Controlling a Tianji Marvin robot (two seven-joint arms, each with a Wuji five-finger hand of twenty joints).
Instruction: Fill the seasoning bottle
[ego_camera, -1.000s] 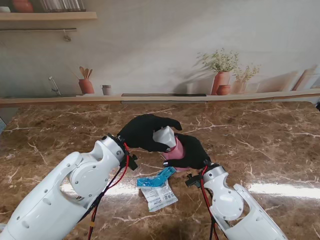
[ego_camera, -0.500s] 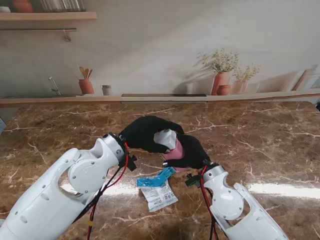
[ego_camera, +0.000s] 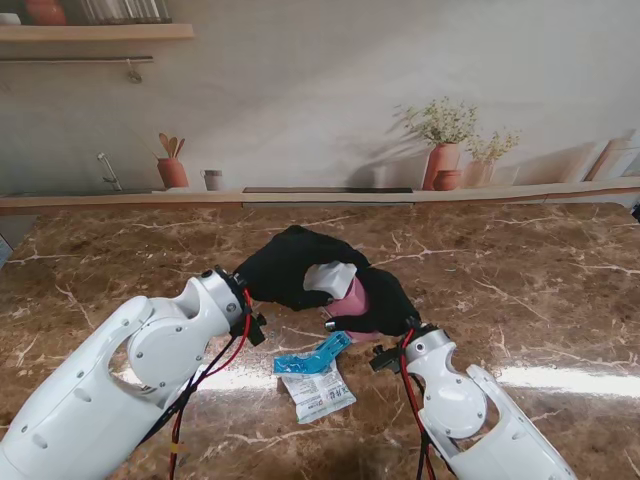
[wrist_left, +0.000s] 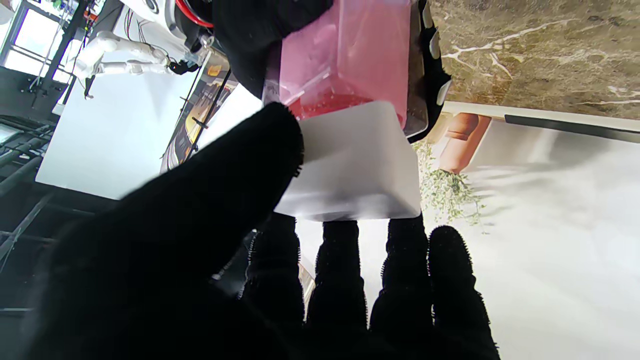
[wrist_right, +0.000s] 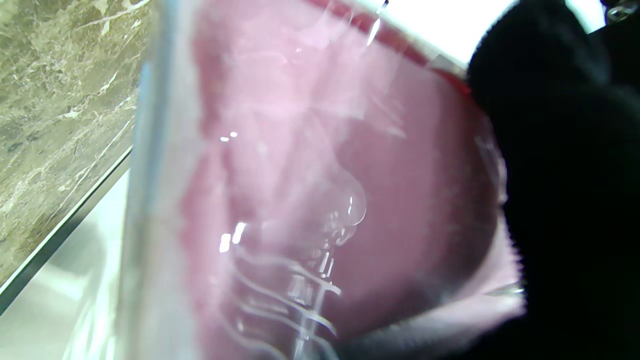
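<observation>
Setting: brown marbled table (ego_camera: 520, 290) in front of a wall printed with a kitchen scene, including potted plants (ego_camera: 445, 140) and a shelf.
Seasoning bottle (ego_camera: 352, 295): clear-walled bottle with pink contents, held up over the table's centre between the two robot hands. In the left wrist view (wrist_left: 350, 55) the pink fill and a red band at the mouth are visible; in the right wrist view (wrist_right: 320, 190) the bottle wall fills most of the picture.
White lid (ego_camera: 330, 277): square white cap at the bottle's mouth, tilted. Left wrist view (wrist_left: 352, 165) shows it against the red band; whether it is fully seated cannot be told.
Left robot hand (ego_camera: 290, 265): black-gloved, opening around the white lid, thumb (wrist_left: 225, 175) and fingers (wrist_left: 340, 270) spread.
Right robot hand (ego_camera: 382, 305): black-gloved, wrapped round the bottle body from the right side, clamped on it.
Blue packet (ego_camera: 315, 357): flattened sachet lying on the table nearer to me than the bottle, apart from both hands.
White packet (ego_camera: 320, 392): printed sachet just beside the blue packet, partly under it, nearer to me.
</observation>
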